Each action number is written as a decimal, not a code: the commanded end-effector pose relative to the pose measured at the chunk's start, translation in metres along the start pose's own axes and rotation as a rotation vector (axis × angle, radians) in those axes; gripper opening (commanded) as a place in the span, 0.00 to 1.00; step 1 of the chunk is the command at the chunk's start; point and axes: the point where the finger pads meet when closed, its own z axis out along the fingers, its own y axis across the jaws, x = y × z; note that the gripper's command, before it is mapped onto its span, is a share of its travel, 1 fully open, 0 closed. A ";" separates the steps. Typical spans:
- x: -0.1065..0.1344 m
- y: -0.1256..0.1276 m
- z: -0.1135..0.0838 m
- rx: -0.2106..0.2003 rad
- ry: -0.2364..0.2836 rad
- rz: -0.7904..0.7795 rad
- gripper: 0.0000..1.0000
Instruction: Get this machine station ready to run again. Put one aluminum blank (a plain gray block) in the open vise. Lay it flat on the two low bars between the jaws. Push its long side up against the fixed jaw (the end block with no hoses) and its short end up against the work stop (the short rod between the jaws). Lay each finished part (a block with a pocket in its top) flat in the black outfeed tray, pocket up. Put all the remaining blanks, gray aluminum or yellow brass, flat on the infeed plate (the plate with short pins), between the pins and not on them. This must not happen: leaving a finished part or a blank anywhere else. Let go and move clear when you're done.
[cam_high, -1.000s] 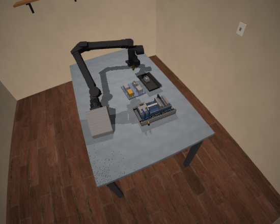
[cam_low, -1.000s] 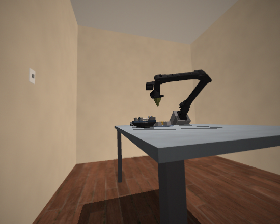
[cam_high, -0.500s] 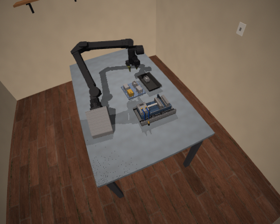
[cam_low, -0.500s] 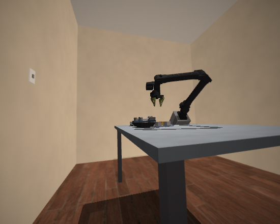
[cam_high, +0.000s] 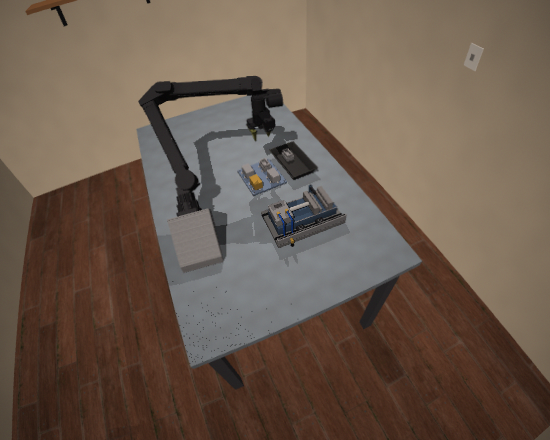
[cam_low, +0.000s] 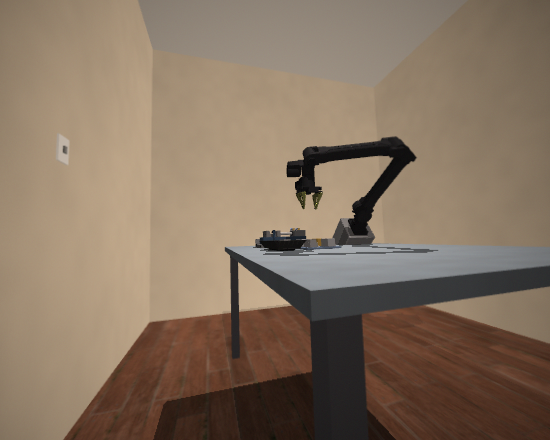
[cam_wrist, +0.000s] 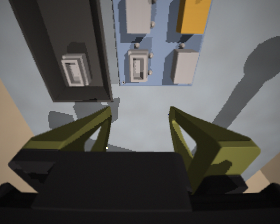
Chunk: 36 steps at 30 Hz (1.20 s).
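Hovering above the tabletop (cam_high: 240, 280) (cam_low: 400, 265), your gripper (cam_high: 261, 134) (cam_low: 309, 206) (cam_wrist: 140, 111) stands well open, nothing between its fingers. You have one finished part (cam_high: 287, 154) (cam_wrist: 76, 70) in the black outfeed tray (cam_high: 306, 171) (cam_wrist: 82, 98); another (cam_high: 265, 164) (cam_wrist: 138, 66) sits on the infeed plate (cam_high: 260, 190) (cam_wrist: 157, 79).

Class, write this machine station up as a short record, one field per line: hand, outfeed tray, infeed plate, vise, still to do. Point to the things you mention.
hand: olive-fingered gripper (cam_high: 262, 134) (cam_low: 309, 208) (cam_wrist: 140, 111), open, above the table, holding nothing
outfeed tray: black rectangular tray (cam_high: 303, 169) (cam_wrist: 50, 30), one pocketed gray block (cam_high: 287, 154) (cam_wrist: 75, 70) inside
infeed plate: blue pinned plate (cam_high: 262, 190) (cam_wrist: 157, 75), carrying two plain gray blocks, one yellow brass block (cam_high: 256, 181) (cam_wrist: 194, 17) and a second pocketed gray block (cam_high: 265, 163) (cam_wrist: 138, 66)
vise: blue-bodied vise (cam_high: 305, 219), no blank visible between its jaws
still to do: move the plate's finished part to the tray; load one gray blank
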 end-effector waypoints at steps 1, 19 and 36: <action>0.001 0.002 0.008 0.017 0.001 -0.007 0.64; 0.001 0.001 0.012 0.012 0.000 -0.001 0.64; 0.005 0.000 0.051 0.002 0.000 -0.009 0.64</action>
